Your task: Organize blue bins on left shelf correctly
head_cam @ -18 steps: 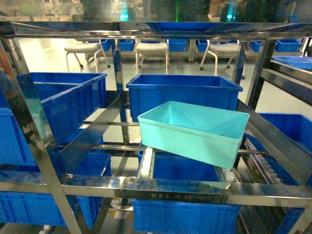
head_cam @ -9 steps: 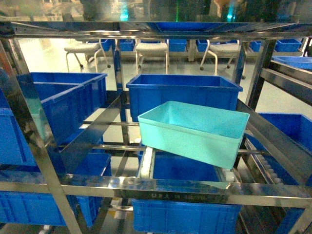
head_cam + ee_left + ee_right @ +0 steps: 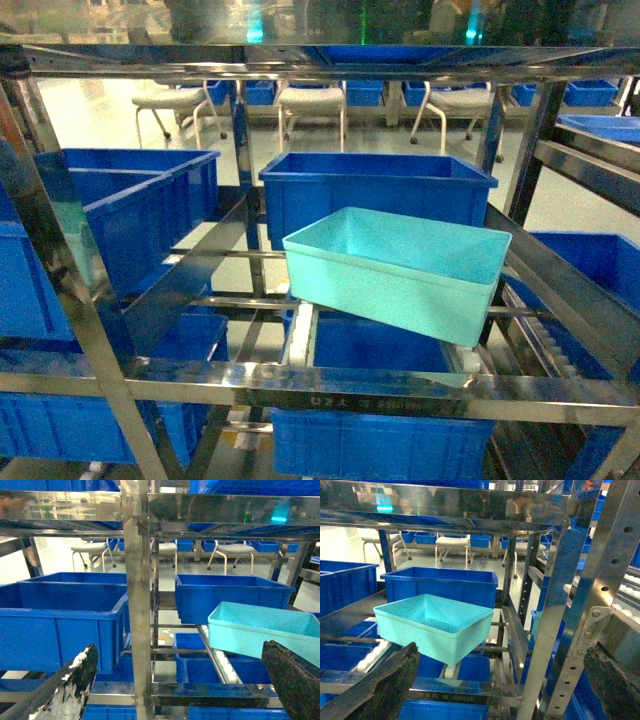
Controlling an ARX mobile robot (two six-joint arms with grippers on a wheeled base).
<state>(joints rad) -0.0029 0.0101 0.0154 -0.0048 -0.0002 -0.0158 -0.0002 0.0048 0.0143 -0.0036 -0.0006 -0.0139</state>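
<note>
Head view faces shelf (image 3: 330, 385) front, close, slightly downward. Both wrist views look forward, level, from flanks; all share turquoise bin (image 3: 395, 272).

We see the left shelf (image 3: 330, 385) in polished metal, glossy, with reflections. The turquoise bin (image 3: 400, 270) ahead of our grippers is smooth plastic with a soft sheen. The dark blue bins (image 3: 375, 190) behind it are plastic too. Our left gripper's fingers (image 3: 65, 690) look black, rough and worn.
</note>
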